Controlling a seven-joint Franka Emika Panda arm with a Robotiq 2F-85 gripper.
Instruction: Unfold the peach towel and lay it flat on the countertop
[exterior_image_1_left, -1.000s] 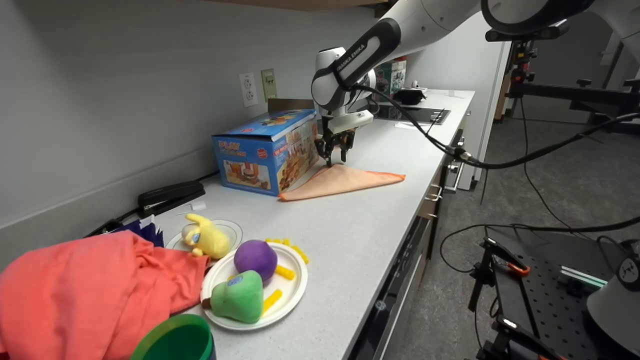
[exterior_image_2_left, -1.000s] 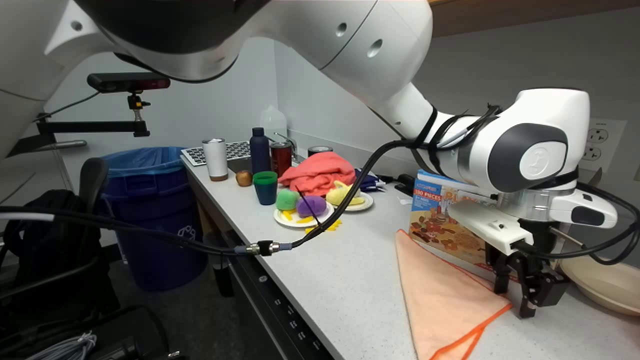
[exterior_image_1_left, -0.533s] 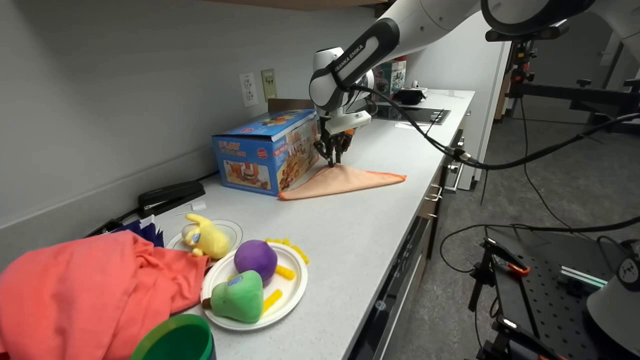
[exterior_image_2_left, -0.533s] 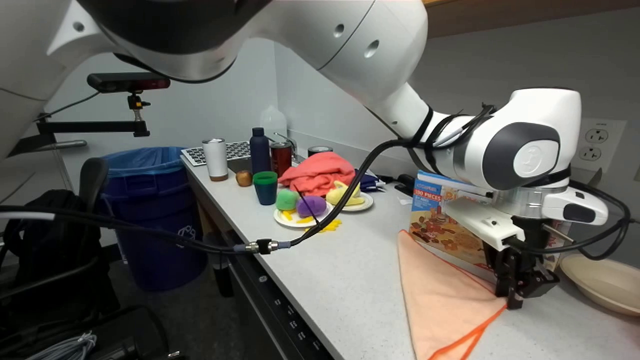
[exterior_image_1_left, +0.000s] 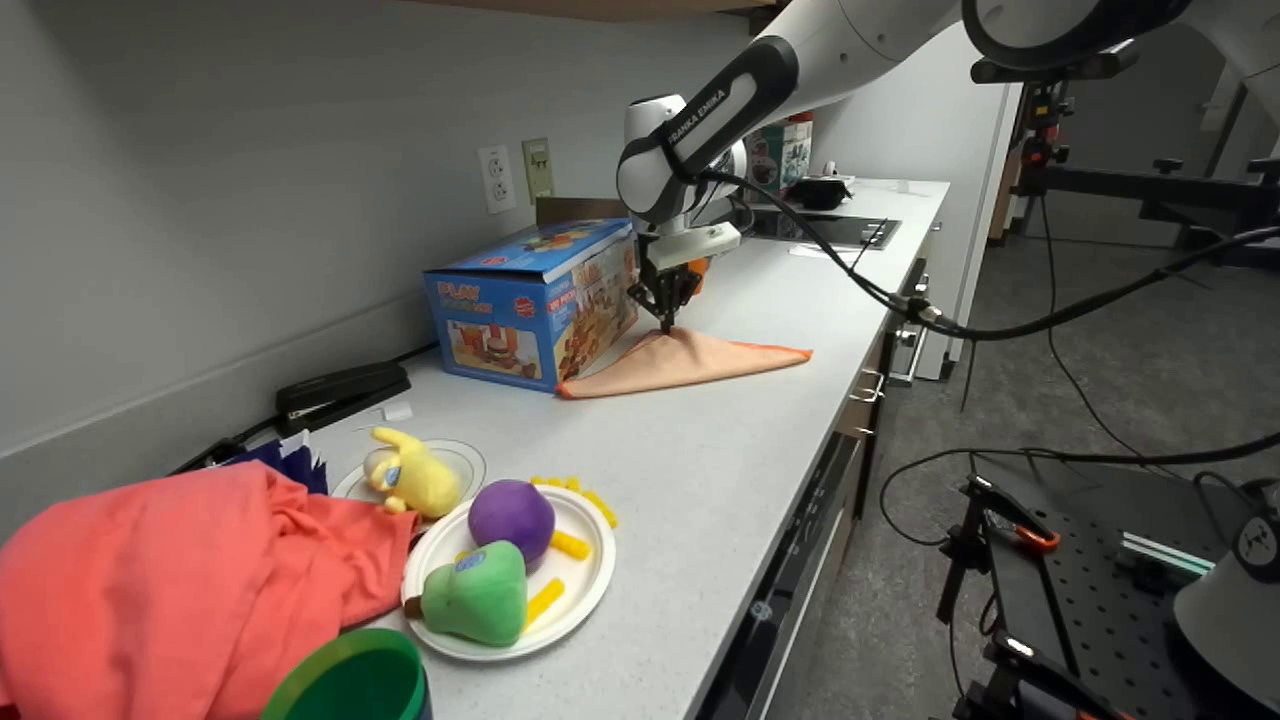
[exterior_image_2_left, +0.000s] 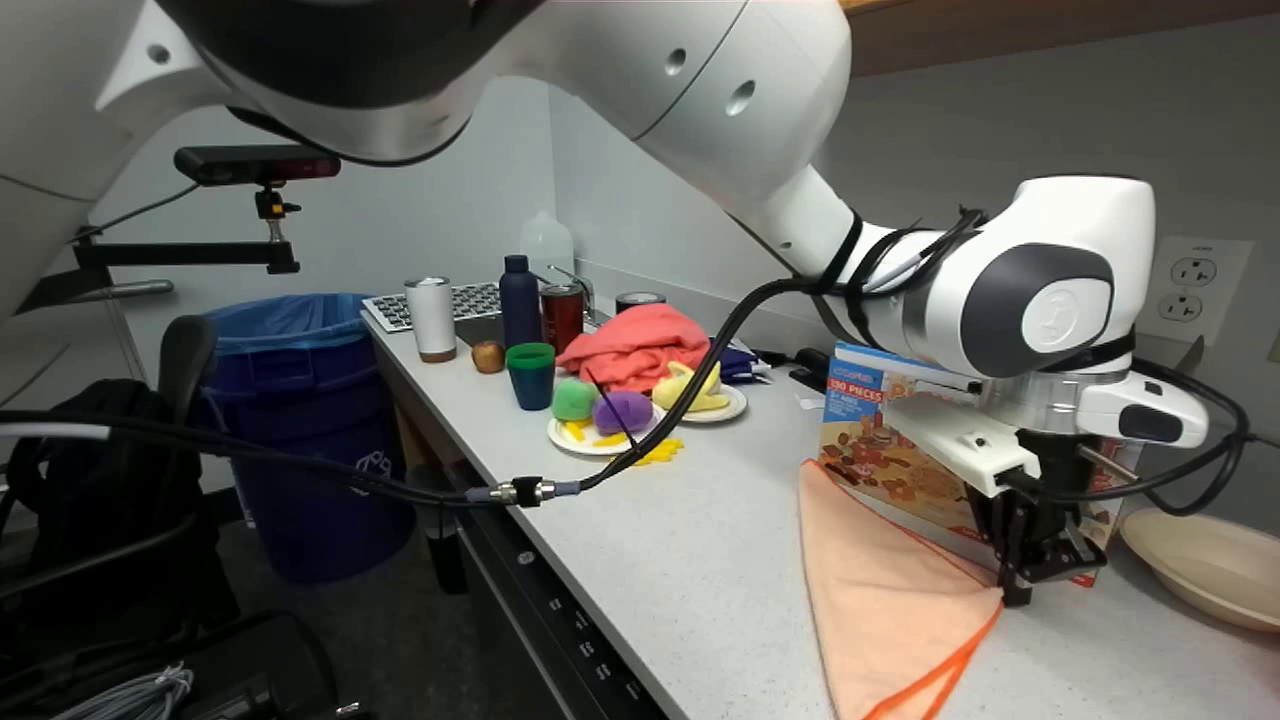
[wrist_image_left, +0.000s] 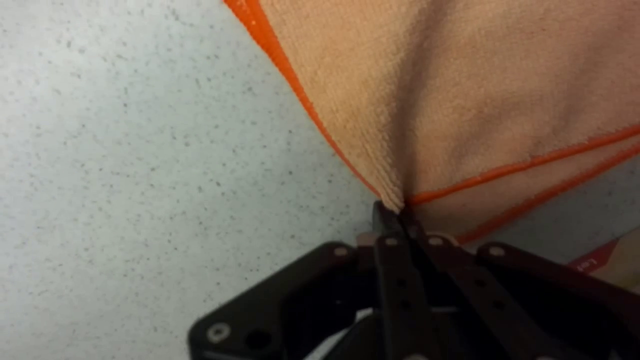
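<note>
The peach towel (exterior_image_1_left: 690, 365) lies folded into a rough triangle on the countertop (exterior_image_1_left: 700, 470), one end reaching the blue box. Orange edging runs round it, and two layers show along one side in the wrist view. My gripper (wrist_image_left: 395, 211) points down and is shut on one corner of the towel (wrist_image_left: 475, 90), which puckers into small pleats between the fingertips. In both exterior views the gripper (exterior_image_1_left: 667, 328) (exterior_image_2_left: 1012, 598) sits low at the towel's (exterior_image_2_left: 890, 600) back corner, close to the counter surface. The pinched bit of cloth itself is visible at the fingertips in the wrist view.
The blue box (exterior_image_1_left: 490, 330) stands against the wall beside the towel. A beige bowl (exterior_image_2_left: 1200, 575) is behind the gripper. Farther along are a white plate (exterior_image_1_left: 600, 590) with plush toys, a coral-red cloth heap (exterior_image_1_left: 170, 590) and a green cup (exterior_image_1_left: 350, 680). The counter drops off at its front edge.
My gripper's fingers have come together and taken hold of the towel's corner. The gripper has shifted slightly towards the towel, and that corner has drawn in a little.
</note>
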